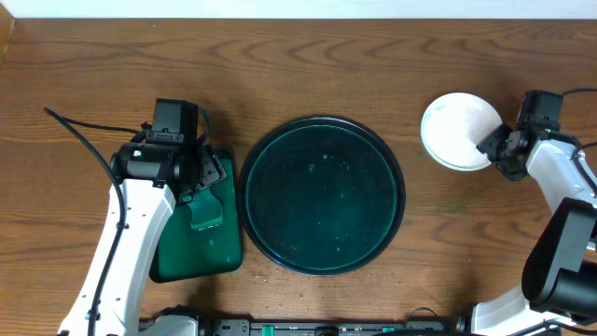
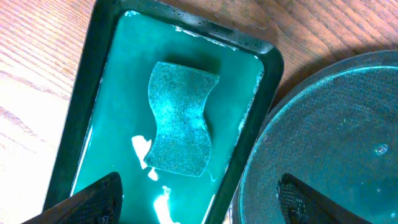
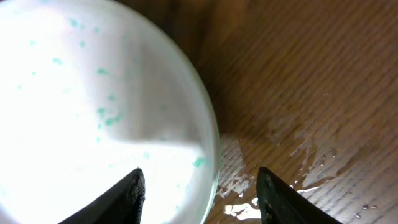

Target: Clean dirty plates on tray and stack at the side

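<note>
The round tray [image 1: 322, 196] sits empty on the surface [image 1: 93, 56]. The plates [image 1: 452, 131] lie off to its right, green flecks on the top one. The right pincer [image 3: 202, 193] is released, its fingers either side of their rim. Left of the tray, the left pincer [image 2: 199, 193] hangs spread wide over a sponge [image 2: 181, 118] in a small wet tray [image 2: 81, 112].

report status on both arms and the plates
Both open: left gripper over sponge in small green tray; right gripper jaws astride rim of plates. Plates off round tray, on table, green specks showing. Nothing in the way.
</note>
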`<state>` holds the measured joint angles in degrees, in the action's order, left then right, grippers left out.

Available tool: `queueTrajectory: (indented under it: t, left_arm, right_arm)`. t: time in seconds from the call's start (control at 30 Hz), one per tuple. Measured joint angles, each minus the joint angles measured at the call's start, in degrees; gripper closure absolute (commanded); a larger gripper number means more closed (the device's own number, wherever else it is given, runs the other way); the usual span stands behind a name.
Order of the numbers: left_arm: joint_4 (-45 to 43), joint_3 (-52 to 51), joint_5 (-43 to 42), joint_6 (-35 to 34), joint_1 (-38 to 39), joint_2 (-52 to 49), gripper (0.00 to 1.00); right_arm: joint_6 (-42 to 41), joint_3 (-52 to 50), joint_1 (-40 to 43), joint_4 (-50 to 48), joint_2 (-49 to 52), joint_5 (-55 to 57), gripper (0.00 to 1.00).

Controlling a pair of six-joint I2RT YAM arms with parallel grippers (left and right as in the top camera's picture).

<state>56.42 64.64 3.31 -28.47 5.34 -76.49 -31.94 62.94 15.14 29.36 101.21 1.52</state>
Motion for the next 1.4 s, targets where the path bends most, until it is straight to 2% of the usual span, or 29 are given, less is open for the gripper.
queueTrajectory:
  t: [0.03, 0.07, 0.1, 0.23, 0.37, 0.7, 1.03, 1.4]
  left_arm:
    - [-0.02, 0.00, 0.02, 0.02, 0.00, 0.00, 0.20]
    - [0.00, 0.00, 0.00, 0.02, 0.00, 0.00, 0.20]
    - [-0.02, 0.00, 0.00, 0.02, 0.00, 0.00, 0.20]
    - [-0.66, 0.00, 0.00, 0.55, 0.00, 0.00, 0.20]
    - [-2.62, 0.00, 0.11, 2.47, 0.00, 0.00, 0.20]
    - [-3.78, 1.20, 3.28, 5.46, 0.00, 2.45, 0.20]
    - [-2.60, 4.39, 4.17, 9.66, 0.00, 23.50, 0.20]
    - [5.27, 4.76, 4.37, 12.66, 0.00, 49.51, 0.20]
  right_arm:
    - [1.14, 0.66, -0.42, 0.50, 0.00, -0.22, 0.44]
    - [2.45, 1.44, -0.92, 1.20, 0.00, -0.50, 0.34]
    - [3.93, 2.54, -1.62, 2.19, -0.07, -0.76, 0.01]
    - [12.90, 7.69, -5.25, 7.67, -2.36, -1.75, 0.01]
    - [22.45, 12.61, -10.43, 12.48, -8.79, -2.03, 0.01]
    - [38.10, 14.64, -21.11, 14.86, -26.77, -2.21, 0.01]
    - [47.39, 14.69, -25.62, 16.81, -41.46, -0.79, 0.01]
    - [49.13, 14.69, -25.62, 19.41, -46.29, 4.39, 0.01]
